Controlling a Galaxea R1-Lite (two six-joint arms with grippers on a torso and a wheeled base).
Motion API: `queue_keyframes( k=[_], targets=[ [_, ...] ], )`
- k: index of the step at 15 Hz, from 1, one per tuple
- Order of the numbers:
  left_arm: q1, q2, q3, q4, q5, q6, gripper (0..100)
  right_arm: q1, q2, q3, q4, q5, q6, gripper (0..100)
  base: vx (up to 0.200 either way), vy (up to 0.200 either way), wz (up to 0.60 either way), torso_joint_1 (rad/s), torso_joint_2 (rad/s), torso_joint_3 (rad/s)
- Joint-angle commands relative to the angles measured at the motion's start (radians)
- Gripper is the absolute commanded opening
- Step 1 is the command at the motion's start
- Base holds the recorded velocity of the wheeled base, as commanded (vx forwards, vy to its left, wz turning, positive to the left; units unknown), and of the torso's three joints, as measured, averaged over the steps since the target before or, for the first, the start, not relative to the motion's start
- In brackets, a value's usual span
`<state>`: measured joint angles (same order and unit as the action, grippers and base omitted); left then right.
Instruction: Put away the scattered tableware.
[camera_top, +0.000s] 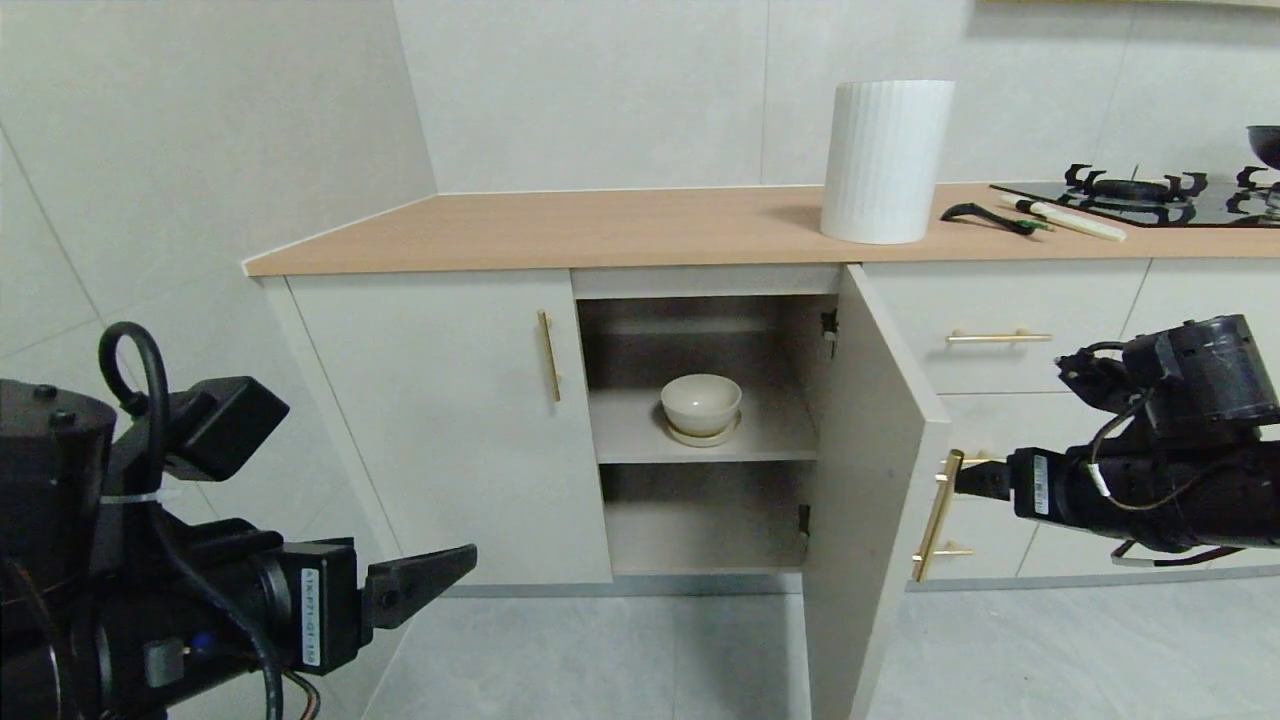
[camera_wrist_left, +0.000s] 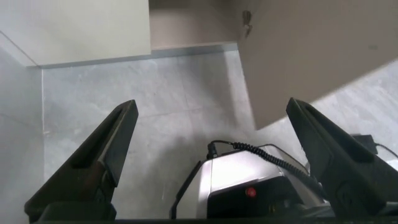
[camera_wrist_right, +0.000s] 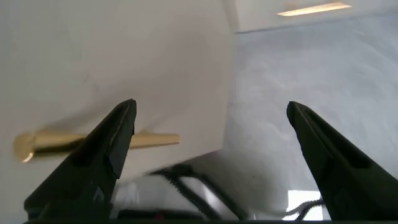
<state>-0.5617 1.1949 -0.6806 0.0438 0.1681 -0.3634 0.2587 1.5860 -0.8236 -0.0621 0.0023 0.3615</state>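
Note:
A cream bowl sits on a small plate on the middle shelf of the open cabinet. The cabinet door swings out toward me, its gold handle on the outer face. My right gripper is level with the top of that handle; in the right wrist view it is open, with the handle just beyond one finger. My left gripper hangs low at the left, open over the floor, holding nothing.
On the wooden countertop stand a tall white ribbed container, a black-handled utensil and a cream-handled utensil, next to a black gas hob. A closed door is to the left, drawers to the right.

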Motion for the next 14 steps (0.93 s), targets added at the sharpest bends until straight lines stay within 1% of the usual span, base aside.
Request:
queue_keyframes(
  k=[1,2,4,7,9,11,12,13,14],
  targets=[
    [0.0,-0.005,0.004,-0.007,0.002,0.001,100,0.108,0.057,-0.068,0.013,-0.001,-0.021,100,0.0,0.0,0.0,0.0,0.0,0.0],
    [0.0,-0.001,0.004,-0.007,0.007,0.001,100,0.143,0.085,-0.089,0.012,-0.002,-0.021,100,0.0,0.0,0.0,0.0,0.0,0.0],
    [0.0,-0.003,0.006,-0.007,0.007,0.003,100,0.178,0.135,-0.129,0.008,-0.002,-0.024,100,0.0,0.0,0.0,0.0,0.0,0.0],
    [0.0,-0.003,0.019,-0.007,0.008,0.037,100,0.191,0.223,-0.189,0.001,0.004,-0.047,100,0.0,0.0,0.0,0.0,0.0,0.0],
    [0.0,0.002,0.021,-0.007,0.008,0.04,100,0.205,0.25,-0.193,-0.022,0.004,-0.042,100,0.0,0.0,0.0,0.0,0.0,0.0],
    [0.0,0.002,0.021,-0.007,0.008,0.04,100,0.208,0.31,-0.204,-0.13,-0.002,-0.044,100,0.0,0.0,0.0,0.0,0.0,0.0],
    [0.0,0.002,0.021,-0.007,0.008,0.04,100,0.208,0.318,-0.206,-0.145,-0.002,-0.044,100,0.0,0.0,0.0,0.0,0.0,0.0],
    [0.0,0.002,0.021,-0.005,0.008,0.04,100,0.208,0.355,-0.206,-0.205,-0.005,-0.039,100,0.0,0.0,0.0,0.0,0.0,0.0],
    [0.0,0.002,0.021,-0.007,0.008,0.04,100,0.208,0.364,-0.204,-0.225,-0.005,-0.036,100,0.0,0.0,0.0,0.0,0.0,0.0]
  ],
)
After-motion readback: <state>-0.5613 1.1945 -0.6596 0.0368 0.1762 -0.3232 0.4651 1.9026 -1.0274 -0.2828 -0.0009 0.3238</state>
